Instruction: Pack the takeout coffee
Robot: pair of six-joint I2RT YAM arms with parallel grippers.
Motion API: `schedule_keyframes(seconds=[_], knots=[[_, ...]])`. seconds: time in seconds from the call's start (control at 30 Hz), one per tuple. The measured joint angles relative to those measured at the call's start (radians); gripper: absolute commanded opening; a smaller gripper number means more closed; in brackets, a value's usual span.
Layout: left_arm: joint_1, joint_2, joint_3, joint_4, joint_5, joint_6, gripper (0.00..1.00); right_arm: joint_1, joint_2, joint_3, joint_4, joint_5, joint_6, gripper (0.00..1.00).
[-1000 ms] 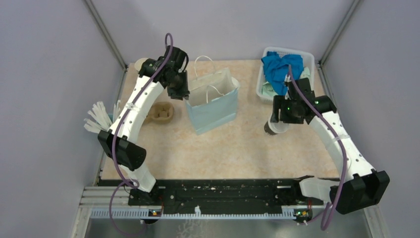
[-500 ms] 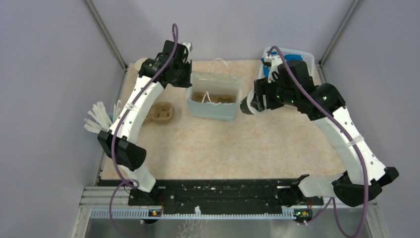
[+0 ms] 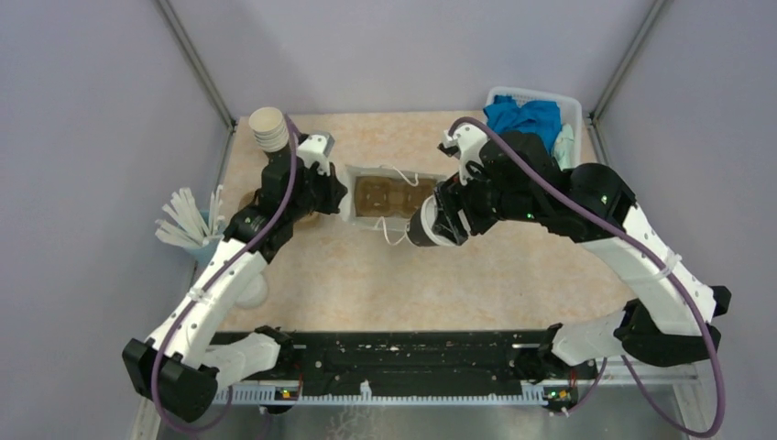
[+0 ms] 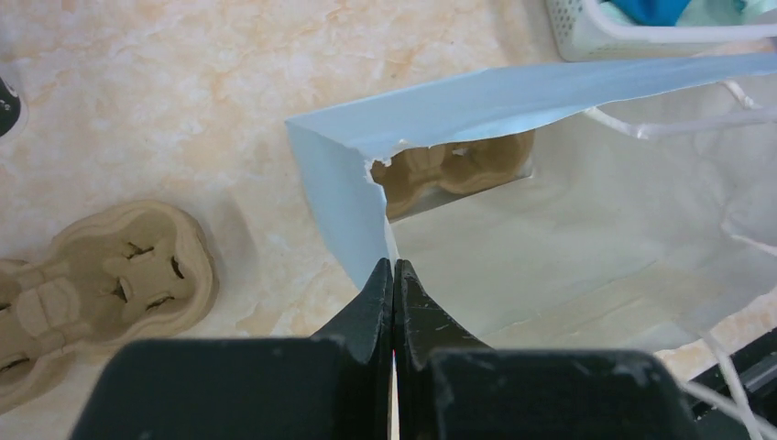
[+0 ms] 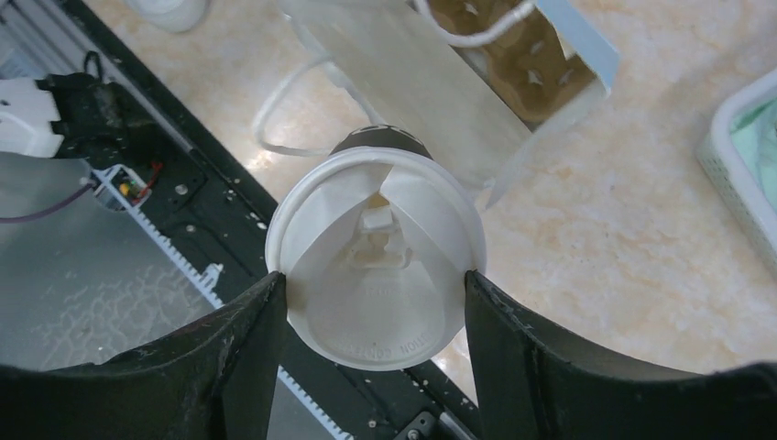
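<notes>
The takeout coffee point(image 5: 376, 266), a dark cup with a white lid, sits between the fingers of my right gripper point(image 5: 376, 284), which is shut on its lid rim. In the top view the takeout coffee point(image 3: 424, 229) hangs in my right gripper point(image 3: 436, 220) just off the near right corner of the light blue paper bag point(image 3: 353, 216). The bag point(image 4: 476, 101) is open at the top, with a brown cup carrier point(image 4: 458, 165) inside. My left gripper point(image 4: 394, 266) is shut on the bag's torn left edge, and shows at the bag's left side in the top view point(image 3: 336, 195).
A second cup carrier point(image 4: 110, 275) lies on the table left of the bag. A stack of lidless cups point(image 3: 268, 128) stands at the back left, white straws point(image 3: 183, 218) at the left edge. A white basket point(image 3: 571, 110) with blue cloth sits back right.
My left gripper shut on the bag's edge and held it, mouth open upward. My right arm carried the coffee from the right side over to the bag.
</notes>
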Motion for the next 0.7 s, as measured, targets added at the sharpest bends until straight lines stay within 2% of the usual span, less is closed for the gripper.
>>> schedule_keyframes(seconds=[0.27, 0.47, 0.7], knots=[[-0.001, -0.146, -0.182, 0.142, 0.044, -0.036, 0.0, 0.14, 0.043, 0.139, -0.028, 0.002, 0.027, 0.58], [-0.001, -0.208, -0.275, 0.193, 0.058, -0.037, 0.0, 0.171, 0.037, 0.063, 0.019, 0.053, -0.048, 0.56], [-0.001, -0.203, -0.275, 0.201, 0.072, -0.025, 0.0, 0.189, 0.047, -0.016, 0.072, 0.135, -0.205, 0.57]])
